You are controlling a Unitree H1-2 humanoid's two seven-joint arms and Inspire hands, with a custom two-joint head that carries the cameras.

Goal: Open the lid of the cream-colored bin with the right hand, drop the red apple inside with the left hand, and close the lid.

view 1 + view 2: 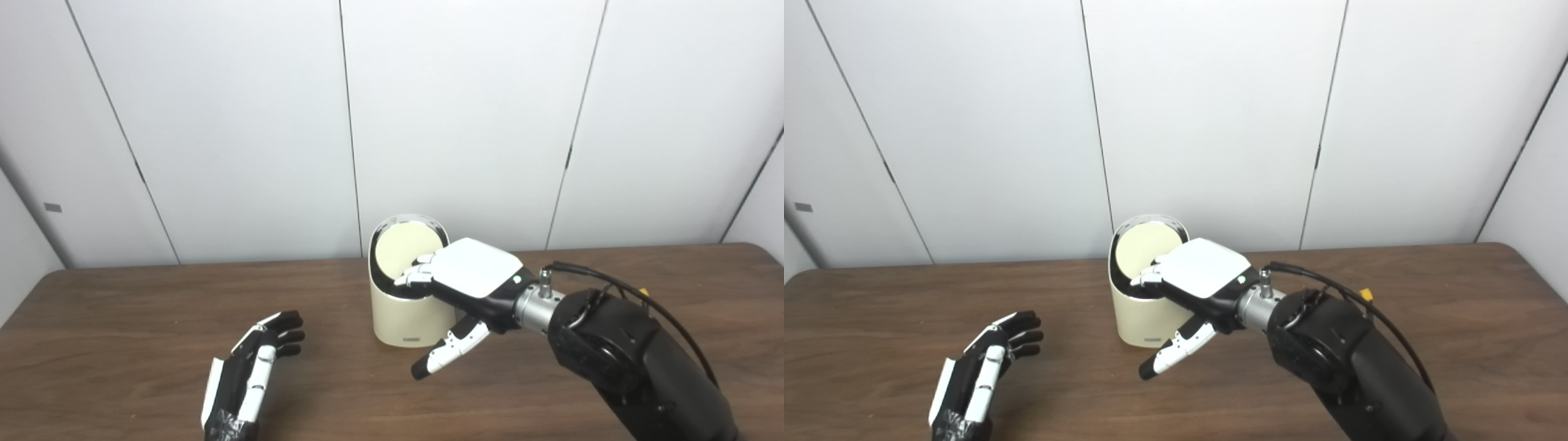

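Note:
The cream-colored bin [405, 318] stands on the table at the middle, near the wall. Its round lid [401, 248] is tilted up, facing me, with a dark gap along its lower edge. My right hand [478, 272] is over the bin's right side. Its fingers [416, 277] rest on the lid's lower right edge and the rim. Its thumb [450, 350] points down in front of the bin, apart from it. My left hand [254, 367] is held well above the table to the bin's left, open and empty. No red apple is in view.
The brown wooden table [122, 318] runs across the view, with a white panelled wall [245, 122] right behind the bin. My right forearm [637, 361] and its black cable [618, 288] cross the table's right front.

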